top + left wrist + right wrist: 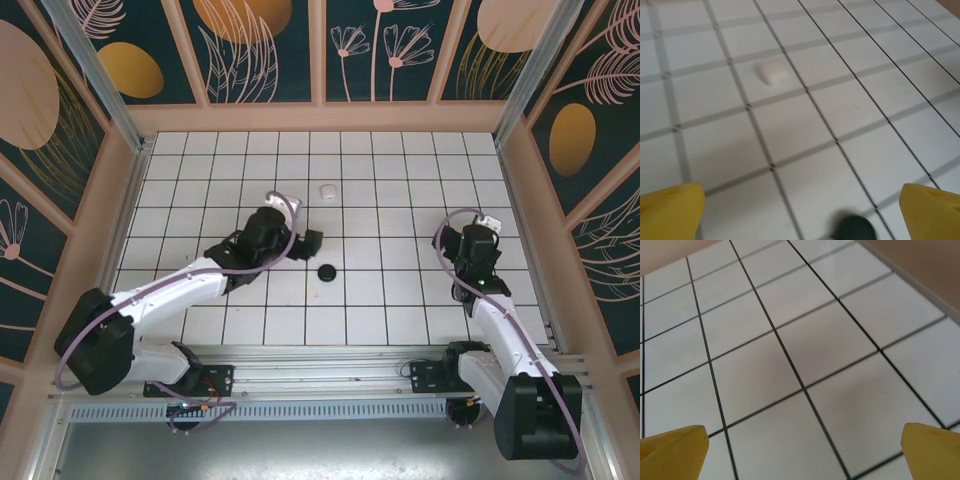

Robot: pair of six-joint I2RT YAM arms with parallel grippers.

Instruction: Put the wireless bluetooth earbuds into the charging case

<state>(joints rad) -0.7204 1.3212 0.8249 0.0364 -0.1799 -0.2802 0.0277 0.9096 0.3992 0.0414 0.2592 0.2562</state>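
Black case (327, 271) first. It lies flat on the white tiled desk (400, 300) near the middle, a small dark round shape. In the left wrist view the same black case (855, 229) sits blurred at the very bottom edge, between the two yellow fingers and closer to the right-hand one, with nothing touching it.

The left tool (307, 243) hangs just beside it on the far-left side, close but apart. From its own camera, the left tool (800, 212) has its jaws spread wide, with the yellow fingertips (671, 210) out at the corners of the frame and only tile and the black case between them — open, gripping nothing.

Farther out toward the back wall lies the white case (327, 189), a pale rounded lump alone on a tile, well apart from the black one. In the left wrist view the white case (772, 72) shows soft and out of focus, up ahead of the fingers.

Over on the right, the right tool (476, 236) is raised above the desk's right side, well away from both cases. In its wrist view the right tool (802, 452) is also wide open, with its fingertips (930, 450) at the frame's lower corners and bare tiles below — and the tan side wall (920, 270) sits beyond. Patterned panels (260, 50) ring the enclosure.
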